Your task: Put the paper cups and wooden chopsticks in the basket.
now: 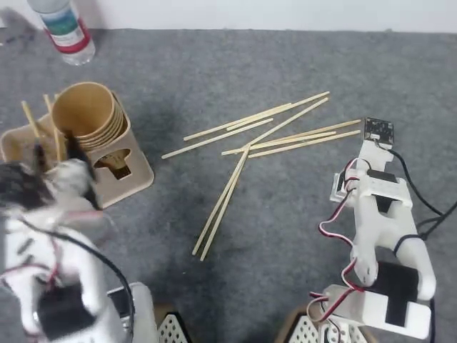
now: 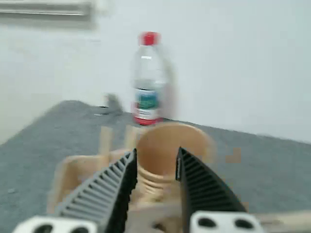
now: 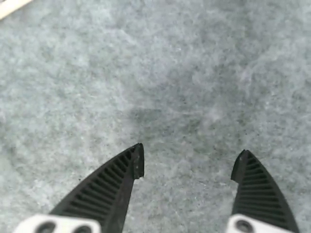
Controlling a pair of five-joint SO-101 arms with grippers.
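Observation:
A stack of paper cups (image 1: pixel 86 111) stands in the tan basket (image 1: pixel 136 171) at the left, with a few wooden chopsticks (image 1: pixel 32 125) upright in the compartment beside it. Several more chopsticks (image 1: pixel 250 139) lie scattered on the grey mat in the middle. My left gripper (image 1: pixel 61 158) hovers at the near side of the basket. In the left wrist view this gripper (image 2: pixel 156 153) is open and holds nothing, with the cups (image 2: pixel 167 143) just beyond its tips. My right gripper (image 3: pixel 190 150) stands open over bare mat. One chopstick end (image 3: pixel 12 6) shows farther off.
A clear water bottle (image 1: pixel 64 28) with a red cap (image 2: pixel 147 80) stands behind the basket near the wall. The right arm (image 1: pixel 382 207) sits at the right, just short of the scattered chopsticks' ends. Grey mat covers the whole table.

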